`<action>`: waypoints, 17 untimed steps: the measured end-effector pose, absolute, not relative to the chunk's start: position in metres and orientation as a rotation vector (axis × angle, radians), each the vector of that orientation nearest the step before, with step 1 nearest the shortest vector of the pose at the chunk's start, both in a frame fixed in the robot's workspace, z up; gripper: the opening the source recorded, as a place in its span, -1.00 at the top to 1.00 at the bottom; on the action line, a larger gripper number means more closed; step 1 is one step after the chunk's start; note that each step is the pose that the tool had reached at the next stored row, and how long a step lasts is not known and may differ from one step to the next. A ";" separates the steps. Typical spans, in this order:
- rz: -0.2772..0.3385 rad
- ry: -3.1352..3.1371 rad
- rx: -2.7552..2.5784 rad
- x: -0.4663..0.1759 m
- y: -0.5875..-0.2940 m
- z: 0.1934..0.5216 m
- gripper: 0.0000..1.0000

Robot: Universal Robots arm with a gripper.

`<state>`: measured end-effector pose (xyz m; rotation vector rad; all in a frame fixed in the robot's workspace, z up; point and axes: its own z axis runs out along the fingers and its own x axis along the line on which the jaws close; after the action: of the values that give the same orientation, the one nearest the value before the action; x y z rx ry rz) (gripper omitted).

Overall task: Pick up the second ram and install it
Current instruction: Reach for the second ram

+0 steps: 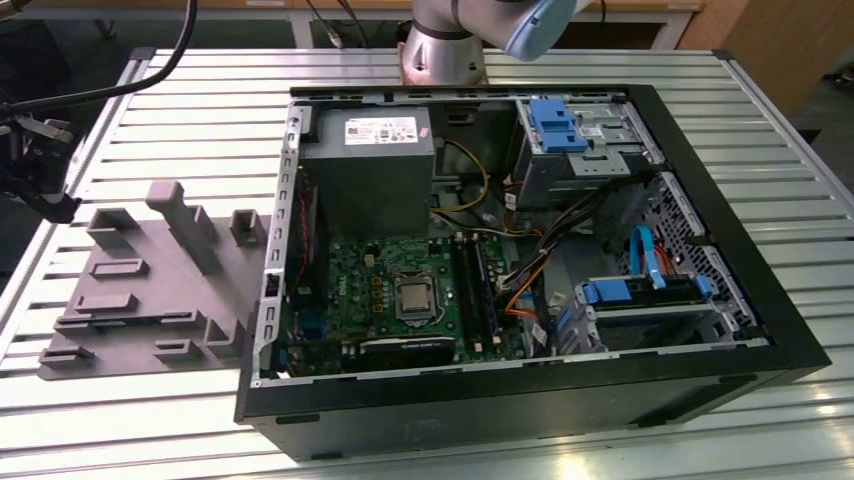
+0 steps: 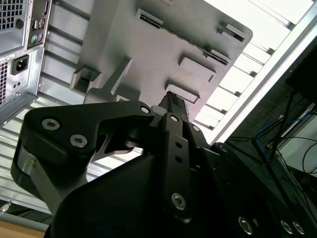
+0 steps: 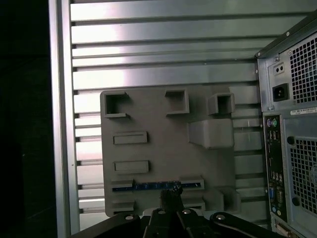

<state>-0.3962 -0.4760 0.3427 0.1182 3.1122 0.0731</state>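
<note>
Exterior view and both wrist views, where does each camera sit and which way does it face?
Exterior view: high off the arm, looking down into the open computer case, grey tray at the exterior view's left; arm base shows behind.
First wrist view: on the arm, facing squarely down at the tray; gripper shows.
Second wrist view: on the arm, facing the tray obliquely past the gripper.
Shared: all show tray and case; both wrist views show the gripper.

Second ram (image 3: pixel 148 186) in tray (image 1: pixel 200 290); case (image 1: pixel 534 410) at the exterior view's right.
</note>
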 end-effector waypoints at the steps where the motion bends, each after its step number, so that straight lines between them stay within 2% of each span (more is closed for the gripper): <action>1: 0.073 3.112 0.118 -0.396 -0.476 0.342 0.79; 17: 0.073 3.112 0.118 -0.397 -0.479 0.334 0.79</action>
<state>-0.3974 -0.4789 0.3341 0.1180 3.1122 0.0730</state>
